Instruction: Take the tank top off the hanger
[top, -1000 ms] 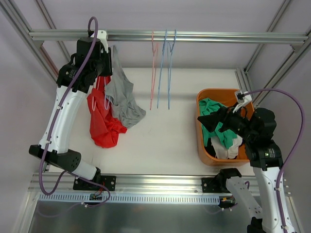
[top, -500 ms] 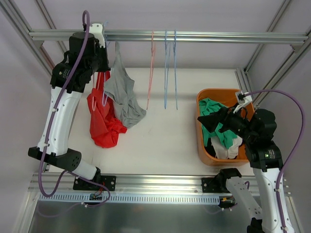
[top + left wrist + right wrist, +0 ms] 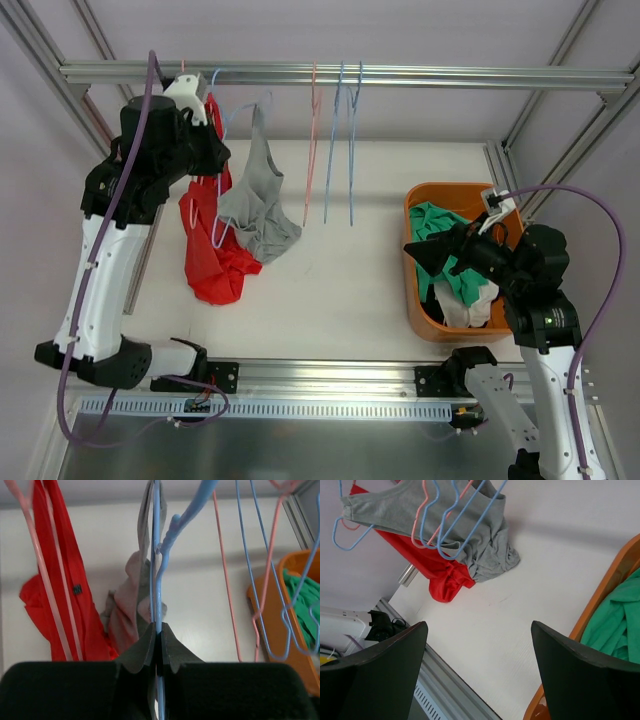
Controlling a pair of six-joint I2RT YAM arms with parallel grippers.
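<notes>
Grey tank top (image 3: 258, 192) hangs from a blue hanger (image 3: 245, 106) beside the red garment (image 3: 210, 255)

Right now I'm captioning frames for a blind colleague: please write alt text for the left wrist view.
The left end effector is shut on a blue hanger, with the gray tank top hanging behind it. A red garment hangs at left, and an orange bin holding green cloth is at right.

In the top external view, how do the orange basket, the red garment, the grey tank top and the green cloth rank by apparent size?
1. orange basket
2. red garment and grey tank top: look alike; the red one is partly hidden by the left arm
3. green cloth, partly covered
</notes>
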